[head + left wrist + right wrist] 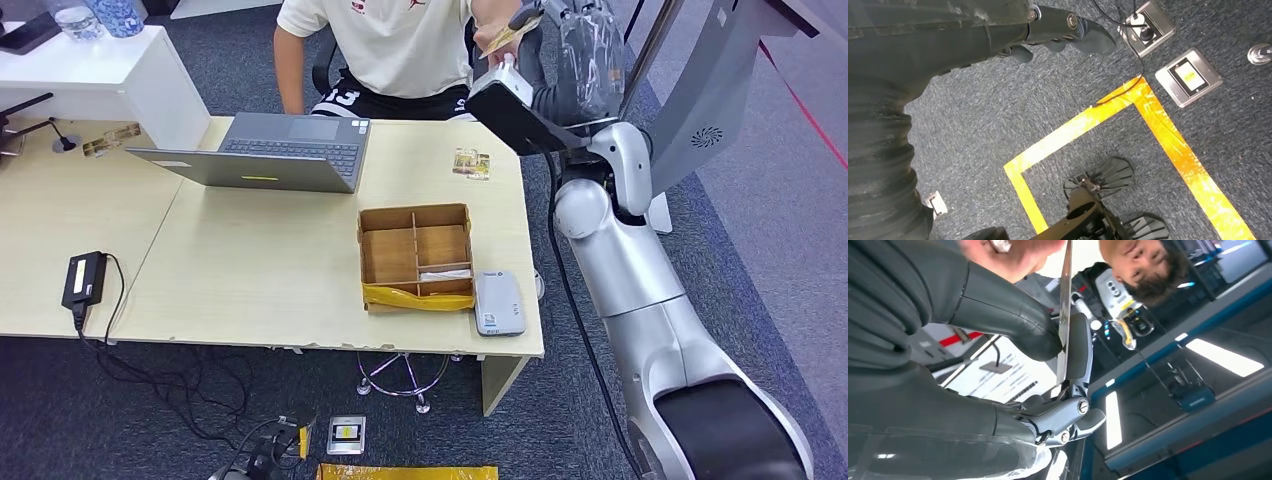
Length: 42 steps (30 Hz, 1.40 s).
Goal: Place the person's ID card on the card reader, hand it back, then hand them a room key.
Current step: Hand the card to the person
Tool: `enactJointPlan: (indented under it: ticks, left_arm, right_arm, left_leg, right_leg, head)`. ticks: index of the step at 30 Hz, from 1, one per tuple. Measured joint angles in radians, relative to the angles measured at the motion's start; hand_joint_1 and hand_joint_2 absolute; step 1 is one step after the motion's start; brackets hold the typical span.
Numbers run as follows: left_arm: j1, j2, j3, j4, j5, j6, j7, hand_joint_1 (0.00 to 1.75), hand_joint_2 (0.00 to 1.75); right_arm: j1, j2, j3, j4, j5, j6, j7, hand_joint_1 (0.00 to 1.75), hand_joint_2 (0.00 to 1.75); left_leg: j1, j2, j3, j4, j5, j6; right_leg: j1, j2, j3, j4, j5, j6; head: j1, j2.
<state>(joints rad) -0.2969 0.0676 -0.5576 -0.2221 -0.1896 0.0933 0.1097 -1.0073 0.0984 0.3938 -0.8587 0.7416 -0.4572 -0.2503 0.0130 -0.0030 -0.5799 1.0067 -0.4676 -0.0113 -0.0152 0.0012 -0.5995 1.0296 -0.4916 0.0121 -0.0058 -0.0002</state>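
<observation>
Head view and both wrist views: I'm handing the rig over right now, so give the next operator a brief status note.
Right hand is raised toward the seated person, pinching a card between thumb and fingers; the person's hand is on it too. Left hand hangs over the floor, holding nothing. The card reader lies bare at the near table edge, beside the cardboard tray. Another card lies on the table. Which handover this is cannot be told. Left: release once the person has it.
</observation>
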Motion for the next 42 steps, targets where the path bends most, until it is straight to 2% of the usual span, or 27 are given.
enactJointPlan:
  ticks: [5, 12, 13, 16, 17, 27, 33, 37, 42]
  left_arm:
    - [-0.014, -0.012, -0.001, 0.0, -0.004, -0.001, 0.028, 0.0, 1.75]
    - [-0.019, -0.019, -0.001, -0.001, -0.003, -0.007, 0.048, 0.0, 1.75]
    - [-0.019, -0.019, -0.001, -0.001, -0.003, -0.01, 0.055, 0.0, 1.75]
    - [-0.02, -0.019, 0.0, 0.0, -0.001, -0.015, 0.066, 0.0, 1.75]
    - [-0.02, -0.019, 0.0, 0.0, -0.001, -0.016, 0.067, 0.0, 1.75]
    - [-0.018, -0.017, -0.001, 0.0, -0.009, -0.019, 0.07, 0.0, 1.75]
    - [-0.018, -0.015, -0.001, 0.0, -0.02, -0.023, 0.067, 0.0, 1.75]
    - [-0.016, -0.015, -0.001, 0.0, -0.028, -0.025, 0.062, 0.0, 1.75]
    - [0.0, -0.013, 0.0, 0.0, -0.027, -0.03, 0.066, 0.0, 1.75]
  right_arm:
    - [-0.062, 0.035, 0.024, 0.182, 0.141, 0.022, 0.088, 1.75, 1.75]
    - [-0.089, 0.049, 0.049, 0.326, 0.204, 0.066, 0.153, 1.75, 1.75]
    - [-0.09, 0.049, 0.053, 0.337, 0.219, 0.076, 0.168, 1.56, 1.75]
    - [-0.099, 0.046, 0.065, 0.372, 0.254, 0.086, 0.199, 0.25, 1.75]
    - [-0.103, 0.044, 0.069, 0.384, 0.262, 0.086, 0.206, 0.0, 1.75]
    - [-0.11, -0.011, 0.084, 0.45, 0.281, 0.032, 0.235, 0.0, 1.75]
    - [-0.105, -0.058, 0.084, 0.475, 0.243, -0.045, 0.197, 0.0, 1.75]
    - [-0.063, -0.122, 0.058, 0.482, 0.144, -0.085, 0.186, 0.0, 1.75]
    - [0.06, -0.238, -0.021, 0.483, 0.008, -0.092, 0.191, 0.0, 1.75]
  left_leg:
    - [0.0, -0.001, 0.0, 0.0, 0.0, 0.0]
    - [0.0, -0.003, -0.001, 0.0, 0.001, 0.0]
    - [0.0, -0.003, -0.001, 0.0, 0.001, 0.0]
    - [0.0, -0.003, -0.001, 0.0, 0.001, 0.0]
    - [0.0, -0.003, -0.001, 0.0, 0.001, 0.0]
    - [0.0, -0.001, -0.001, 0.0, 0.001, 0.0]
    - [0.0, -0.001, -0.001, 0.0, 0.0, 0.0]
    - [0.0, -0.002, 0.0, 0.001, 0.0, 0.0]
    - [0.0, -0.003, 0.0, 0.001, -0.001, 0.002]
  right_leg:
    - [0.0, -0.001, 0.0, 0.0, 0.0, 0.0]
    - [0.0, -0.002, 0.0, -0.001, 0.0, 0.0]
    - [0.0, -0.002, 0.0, -0.001, 0.0, 0.0]
    - [0.0, -0.002, 0.0, -0.001, 0.0, 0.0]
    - [0.0, -0.002, 0.0, -0.001, 0.0, 0.0]
    - [0.0, -0.001, -0.001, -0.001, 0.0, 0.0]
    - [0.0, -0.001, -0.002, -0.001, 0.0, 0.0]
    - [0.0, -0.002, -0.001, -0.002, 0.0, 0.0]
    - [0.0, -0.003, 0.002, -0.004, 0.0, 0.0]
  head:
    - [0.0, 0.0]
    - [0.0, 0.0]
    - [0.0, 0.0]
    - [0.0, 0.0]
    - [0.0, 0.0]
    - [0.0, 0.0]
    - [0.0, 0.0]
    - [0.0, 0.0]
    - [0.0, 0.0]
